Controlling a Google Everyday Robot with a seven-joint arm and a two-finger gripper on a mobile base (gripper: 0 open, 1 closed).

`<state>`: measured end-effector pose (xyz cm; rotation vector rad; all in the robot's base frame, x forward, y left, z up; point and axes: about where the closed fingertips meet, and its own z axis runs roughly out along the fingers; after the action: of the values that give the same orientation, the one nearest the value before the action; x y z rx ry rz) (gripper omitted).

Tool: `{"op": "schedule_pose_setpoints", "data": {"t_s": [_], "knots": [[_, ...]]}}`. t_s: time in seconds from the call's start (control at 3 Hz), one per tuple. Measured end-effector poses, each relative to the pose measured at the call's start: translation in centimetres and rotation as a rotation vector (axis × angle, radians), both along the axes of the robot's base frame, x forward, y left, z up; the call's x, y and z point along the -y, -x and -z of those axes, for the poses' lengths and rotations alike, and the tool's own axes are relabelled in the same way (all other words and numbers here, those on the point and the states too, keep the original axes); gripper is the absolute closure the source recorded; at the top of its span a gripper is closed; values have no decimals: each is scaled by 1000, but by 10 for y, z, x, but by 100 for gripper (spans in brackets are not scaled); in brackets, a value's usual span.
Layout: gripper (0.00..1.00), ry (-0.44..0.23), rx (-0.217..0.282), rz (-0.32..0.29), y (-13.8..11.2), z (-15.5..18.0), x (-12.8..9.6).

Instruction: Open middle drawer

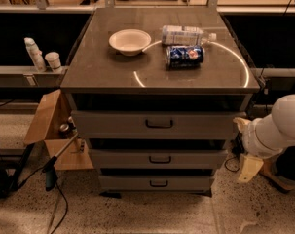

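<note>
At the right edge of the frame, level with the drawer fronts, I had the gripper [241, 149] hanging just off the cabinet's right side, pointing in toward it from the end of the white arm [283, 126]. Its two cream fingers [248, 168] stood apart, one above the other, holding nothing and touching no drawer.

Centre frame, the middle drawer [122, 159] sat in the stack of three, its small dark bar handle [159, 159] at the front's centre. It lay below the taller top drawer [113, 124] and above the narrowest bottom drawer [127, 183]. Its front looked pushed in, and I could see nothing of its inside. The gripper was well to the right of that handle, at roughly the same height.

On the cabinet top [98, 72], in the upper middle of the frame, a white bowl [130, 41] sat to the left. A clear plastic bottle [185, 34] lay on its side to the right of it, and a blue can [184, 55] lay on its side just in front of the bottle.

Toward the left, an open cardboard box [47, 126] leaned beside the cabinet, and two pale containers [53, 61] stood on a ledge above it.
</note>
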<state>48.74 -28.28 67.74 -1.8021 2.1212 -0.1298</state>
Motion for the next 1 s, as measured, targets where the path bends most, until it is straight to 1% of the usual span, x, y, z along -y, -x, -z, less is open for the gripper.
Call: {"op": "schedule_pose_setpoints", "data": {"t_s": [0.67,1.0], "knots": [[0,-169,-91,51,18,29,-7],[0,-239,-123,68,20,43,-13]]}}
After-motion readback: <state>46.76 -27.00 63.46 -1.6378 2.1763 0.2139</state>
